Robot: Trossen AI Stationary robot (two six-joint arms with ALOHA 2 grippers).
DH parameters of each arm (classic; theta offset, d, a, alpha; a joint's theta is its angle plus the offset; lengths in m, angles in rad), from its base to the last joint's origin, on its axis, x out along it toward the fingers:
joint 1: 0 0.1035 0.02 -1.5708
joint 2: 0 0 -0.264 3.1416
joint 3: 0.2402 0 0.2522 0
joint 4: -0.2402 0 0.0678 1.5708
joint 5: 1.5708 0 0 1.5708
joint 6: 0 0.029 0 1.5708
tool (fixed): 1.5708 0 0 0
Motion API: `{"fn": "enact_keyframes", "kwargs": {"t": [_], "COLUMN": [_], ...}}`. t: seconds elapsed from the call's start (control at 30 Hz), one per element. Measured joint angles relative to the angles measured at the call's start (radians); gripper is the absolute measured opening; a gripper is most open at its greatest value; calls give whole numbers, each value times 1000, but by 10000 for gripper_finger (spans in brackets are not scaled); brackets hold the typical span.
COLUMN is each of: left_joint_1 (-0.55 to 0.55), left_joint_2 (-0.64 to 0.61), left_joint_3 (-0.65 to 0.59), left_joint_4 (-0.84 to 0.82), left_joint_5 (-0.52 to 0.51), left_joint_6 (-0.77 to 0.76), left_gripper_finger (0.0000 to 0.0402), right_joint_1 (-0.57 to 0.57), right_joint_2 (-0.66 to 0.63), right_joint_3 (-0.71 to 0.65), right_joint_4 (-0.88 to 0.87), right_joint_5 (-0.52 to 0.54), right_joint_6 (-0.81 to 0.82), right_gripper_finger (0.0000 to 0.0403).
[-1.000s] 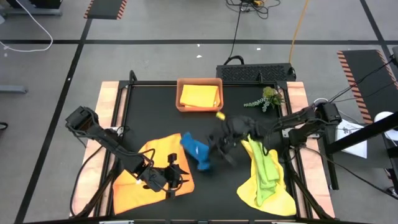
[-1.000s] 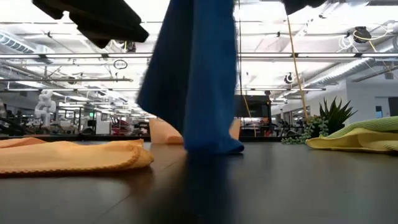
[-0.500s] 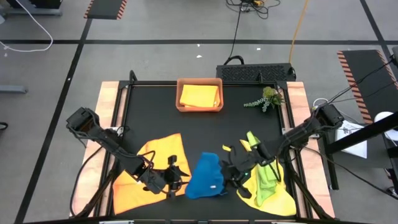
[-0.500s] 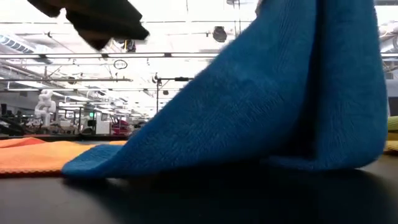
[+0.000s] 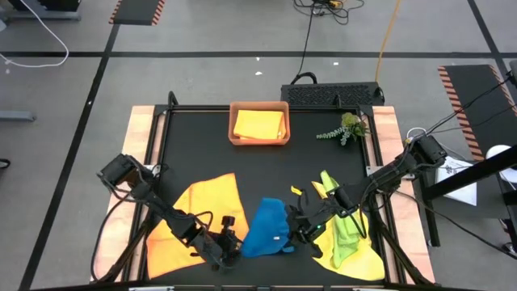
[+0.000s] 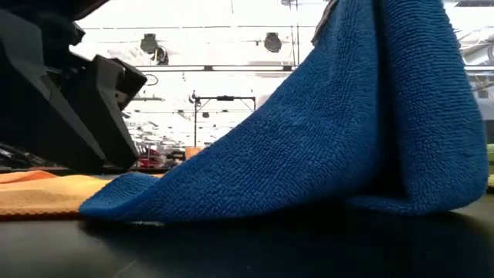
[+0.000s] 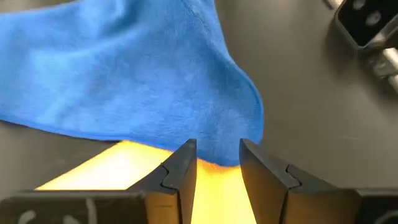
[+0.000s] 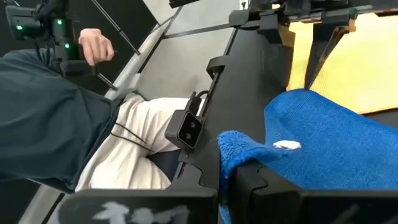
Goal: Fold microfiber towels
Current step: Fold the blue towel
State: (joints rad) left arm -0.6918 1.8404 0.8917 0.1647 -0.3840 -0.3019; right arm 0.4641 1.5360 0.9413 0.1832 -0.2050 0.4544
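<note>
The blue towel (image 5: 266, 230) stands half raised near the table's front middle. Its right upper part is up in my shut right gripper (image 5: 300, 229), and its lower left edge (image 6: 116, 205) lies on the table against the orange towel (image 5: 198, 217). My left gripper (image 5: 233, 245) is open and low over the orange towel. Its fingertips (image 7: 186, 152) sit at the blue towel's near left corner (image 7: 245, 134). A yellow towel (image 5: 363, 260) with a lime green one (image 5: 346, 226) on it lies at the right. Another yellow towel (image 5: 258, 124) rests in the tray. My right gripper pinches the blue towel's upper edge (image 8: 235, 152) between its two fingers, and a small tuft of cloth sticks out past them. The fingers slant down from the table's right. The towel hangs from the hold like a tent, its lower part on the table. Whether my left gripper touches the blue towel, I cannot tell.
The orange-brown tray (image 5: 236, 137) stands at the far middle and a green plant sprig (image 5: 345, 128) at the far right. A camera block (image 8: 188, 129) sits on the table's front rail, with a seated person (image 8: 56, 124) just beyond it.
My right gripper carried the blue towel toward the near edge and down, then stopped. The towel, which had hung almost free, now has its lower part spread on the table beside the orange towel. My left gripper then sank toward the blue towel's corner.
</note>
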Motion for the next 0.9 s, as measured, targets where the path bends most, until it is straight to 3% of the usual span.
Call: {"fn": "enact_keyframes", "kwargs": {"t": [0.3,0.5,0.63,0.9], "left_joint_1": [-74,-86,-71,-60], "left_joint_2": [23,112,180,200], "left_joint_3": [57,262,340,362], "left_joint_4": [-41,-321,-448,-474], "left_joint_5": [-116,-181,-187,-143], "left_joint_6": [126,188,167,196], "left_gripper_finger": [124,124,124,124], "right_joint_1": [0,-1,-1,-1], "right_joint_2": [0,0,0,0], "right_joint_3": [0,0,0,0], "right_joint_4": [7,9,12,6], "right_joint_5": [23,25,23,23], "right_joint_6": [5,5,6,5], "right_gripper_finger": [0,0,0,0]}}
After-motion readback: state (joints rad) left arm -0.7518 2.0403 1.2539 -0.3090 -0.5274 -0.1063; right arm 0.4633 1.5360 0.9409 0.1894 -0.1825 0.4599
